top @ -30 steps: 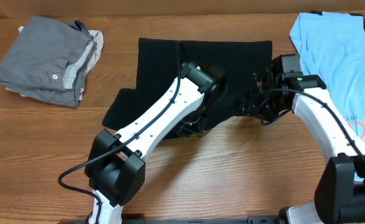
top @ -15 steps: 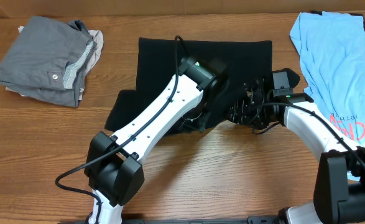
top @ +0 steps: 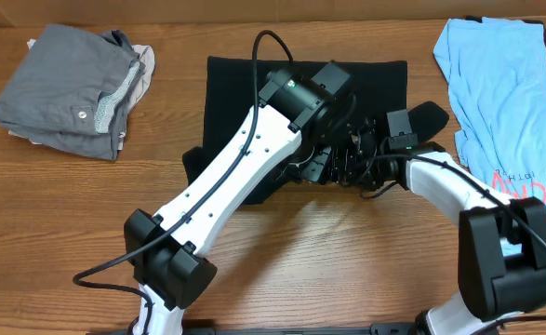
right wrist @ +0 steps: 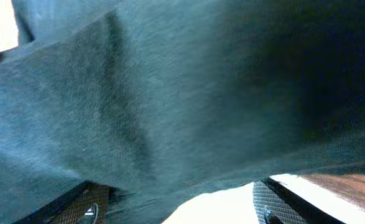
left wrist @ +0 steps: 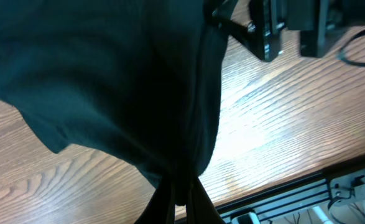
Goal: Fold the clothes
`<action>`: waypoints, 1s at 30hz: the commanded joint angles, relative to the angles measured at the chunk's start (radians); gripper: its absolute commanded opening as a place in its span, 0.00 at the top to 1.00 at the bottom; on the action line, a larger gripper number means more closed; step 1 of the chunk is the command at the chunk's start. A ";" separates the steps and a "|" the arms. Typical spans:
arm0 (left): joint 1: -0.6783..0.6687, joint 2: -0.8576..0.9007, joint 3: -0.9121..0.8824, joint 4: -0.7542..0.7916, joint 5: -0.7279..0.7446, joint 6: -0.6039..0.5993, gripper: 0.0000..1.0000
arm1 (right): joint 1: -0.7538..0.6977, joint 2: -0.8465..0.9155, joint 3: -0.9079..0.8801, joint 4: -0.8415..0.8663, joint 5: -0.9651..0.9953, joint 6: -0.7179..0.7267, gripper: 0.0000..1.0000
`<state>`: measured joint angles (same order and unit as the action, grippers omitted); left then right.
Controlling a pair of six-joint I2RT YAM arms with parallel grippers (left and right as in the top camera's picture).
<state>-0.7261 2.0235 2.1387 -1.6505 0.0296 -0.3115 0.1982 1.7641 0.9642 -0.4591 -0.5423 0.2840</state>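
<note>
A black garment [top: 245,79] lies spread on the middle of the wooden table, with its front right part bunched up. My left gripper [top: 326,158] is shut on a fold of it; in the left wrist view the fingers [left wrist: 181,202] pinch the black cloth [left wrist: 107,81], which hangs lifted above the table. My right gripper [top: 354,160] is right beside the left one at the garment's front edge. In the right wrist view its fingers [right wrist: 176,194] stand wide apart, with the black cloth [right wrist: 170,93] filling the view above them.
A pile of folded grey clothes [top: 73,88] sits at the back left. A light blue shirt [top: 505,93] lies along the right edge. Bare wood [top: 347,251] lies in front of the garment. The table's front edge [left wrist: 281,186] shows in the left wrist view.
The right gripper has moved left and the left one toward the back. The garment's front right edge has been dragged and lifted with them, and its front left part has shifted right.
</note>
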 commanded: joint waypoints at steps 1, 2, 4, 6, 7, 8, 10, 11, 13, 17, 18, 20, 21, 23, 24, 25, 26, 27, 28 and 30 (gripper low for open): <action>-0.008 -0.029 0.051 -0.002 0.015 0.021 0.96 | 0.005 0.019 -0.006 0.014 -0.006 0.008 0.22; -0.008 -0.029 0.056 -0.002 0.015 0.020 0.96 | 0.005 0.021 -0.006 0.020 -0.006 0.008 0.22; -0.008 -0.029 0.064 -0.002 0.016 0.020 0.96 | 0.005 0.021 -0.006 0.038 -0.005 0.005 0.22; -0.008 -0.029 0.068 -0.002 0.016 0.020 0.96 | 0.005 0.021 -0.006 0.069 -0.006 0.005 0.22; -0.008 -0.029 0.069 -0.002 0.015 0.021 0.96 | 0.005 0.021 -0.006 0.077 -0.006 0.005 0.24; -0.008 -0.029 0.069 0.001 0.015 0.021 0.96 | 0.005 0.021 -0.006 0.084 -0.006 0.006 0.26; -0.008 -0.029 0.069 0.002 0.015 0.021 0.96 | 0.005 0.023 -0.006 0.087 -0.007 0.009 0.35; -0.008 -0.029 0.069 0.002 0.015 0.021 0.96 | 0.005 0.023 -0.006 0.087 -0.010 0.009 0.46; -0.008 -0.029 0.069 0.002 0.015 0.021 0.96 | 0.006 0.023 -0.006 0.088 -0.011 0.009 0.60; -0.007 -0.029 0.069 0.002 0.008 0.021 0.96 | 0.007 0.022 -0.006 0.079 -0.016 0.010 0.96; -0.007 -0.029 0.069 0.002 0.001 0.021 0.96 | 0.003 0.019 -0.006 0.069 -0.022 0.010 0.96; -0.007 -0.029 0.069 -0.002 -0.017 0.020 0.96 | -0.010 0.006 -0.006 0.034 -0.027 0.009 0.96; -0.007 -0.029 0.069 -0.006 -0.021 0.020 0.96 | -0.018 -0.005 -0.006 0.013 -0.029 0.009 0.96; -0.007 -0.029 0.069 -0.015 -0.035 0.019 0.96 | -0.042 -0.047 -0.006 -0.049 -0.028 0.004 0.96; -0.007 -0.029 0.069 -0.024 -0.044 0.019 0.96 | -0.052 -0.069 -0.006 -0.078 -0.028 0.000 0.96; -0.007 -0.029 0.069 -0.032 -0.053 0.019 0.96 | -0.065 -0.100 -0.006 -0.117 -0.027 -0.003 0.96; -0.007 -0.029 0.068 -0.039 -0.064 0.019 0.96 | -0.075 -0.128 -0.006 -0.154 -0.019 -0.003 0.96; -0.007 -0.029 0.062 -0.039 -0.064 0.019 0.96 | -0.087 -0.163 -0.006 -0.204 0.001 -0.008 0.96; -0.007 -0.029 0.058 -0.039 -0.063 0.019 0.96 | -0.094 -0.192 -0.006 -0.249 0.019 -0.021 0.96; -0.007 -0.029 0.043 -0.039 -0.063 0.019 0.96 | -0.106 -0.248 -0.006 -0.360 0.074 -0.026 0.96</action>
<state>-0.7269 2.0235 2.1815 -1.6867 -0.0086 -0.3103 0.1139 1.6379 0.9585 -0.7300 -0.5392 0.2817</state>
